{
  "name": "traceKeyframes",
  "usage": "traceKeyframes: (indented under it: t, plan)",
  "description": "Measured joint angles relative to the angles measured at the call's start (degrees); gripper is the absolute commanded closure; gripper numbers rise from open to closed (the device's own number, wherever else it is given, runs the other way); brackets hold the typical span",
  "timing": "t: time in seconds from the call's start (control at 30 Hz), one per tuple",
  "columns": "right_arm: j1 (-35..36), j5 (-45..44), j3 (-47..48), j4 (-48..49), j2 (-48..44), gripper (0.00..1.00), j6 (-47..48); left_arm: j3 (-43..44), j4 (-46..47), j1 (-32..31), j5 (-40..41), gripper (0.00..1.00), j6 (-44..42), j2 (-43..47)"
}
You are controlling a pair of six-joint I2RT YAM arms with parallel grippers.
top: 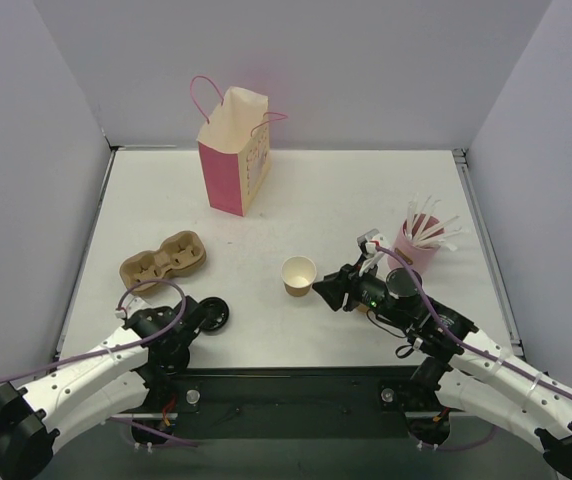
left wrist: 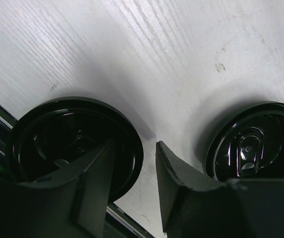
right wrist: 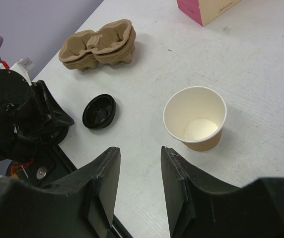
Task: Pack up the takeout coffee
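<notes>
Left gripper (left wrist: 133,148), narrowly parted and empty, sits low between black lid (left wrist: 47,139) at lower left and second lid (left wrist: 253,144) at lower right, likely to take one; right gripper (right wrist: 139,151), parted and empty, faces lidless kraft cup (right wrist: 195,116) at centre right; no lidded takeout coffee is discernible
</notes>
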State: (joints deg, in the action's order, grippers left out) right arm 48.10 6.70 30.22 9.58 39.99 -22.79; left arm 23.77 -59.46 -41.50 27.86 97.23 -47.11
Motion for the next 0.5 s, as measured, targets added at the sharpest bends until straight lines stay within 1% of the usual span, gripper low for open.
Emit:
traceKeyframes:
  t: [0.03, 0.07, 0.27, 0.37, 0.5]
  plan:
    - [0.0, 0.0, 0.0, 0.0, 0.0, 0.61, 0.0, -0.2, -0.1, 0.0, -0.1, 0.63, 0.3, 0.2]
    - [0.0, -0.1, 0.0, 0.0, 0.0, 0.61, 0.1, -0.3, -0.4, 0.0, -0.2, 0.66, 0.6, 0.6]
    - [0.0, -0.3, 0.0, 0.0, 0.0, 0.61, 0.2, -0.8, -1.2, 0.0, -1.3, 0.76, 0.9, 5.4]
    - [0.1, -0.3, 0.1, 0.0, 0.0, 0.61, 0.2, -0.8, -2.2, 0.0, -1.4, 0.78, 0.5, 8.3]
    - [0.4, -0.2, 0.7, -0.1, 0.1, 0.60, 0.1, 0.0, -4.0, 0.0, -2.1, 0.78, -1.9, 12.5]
